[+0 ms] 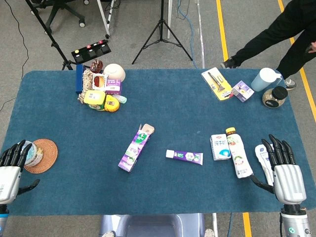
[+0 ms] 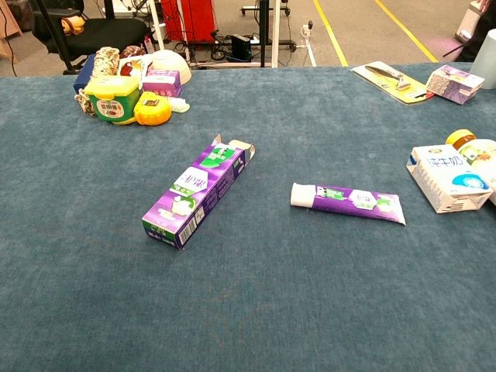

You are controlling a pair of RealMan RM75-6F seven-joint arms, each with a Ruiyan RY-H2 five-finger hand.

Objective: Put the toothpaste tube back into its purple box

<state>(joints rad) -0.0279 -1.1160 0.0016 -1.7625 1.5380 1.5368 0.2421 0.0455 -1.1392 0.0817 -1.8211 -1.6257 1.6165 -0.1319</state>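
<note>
Robot test lab with staged props

Beyond the blue-covered counter [image 1: 163,98] stand a black tripod [image 1: 161,29] and an office chair [image 1: 64,12] on grey floor crossed by yellow tape lines [image 1: 221,29] and cables.

My left hand [image 1: 11,170] sits low at the near left edge, fingers straight and together, thumb out to the side, holding nothing. My right hand [image 1: 284,170] mirrors it at the near right, fingers extended forward, thumb splayed inward, empty too.
</note>
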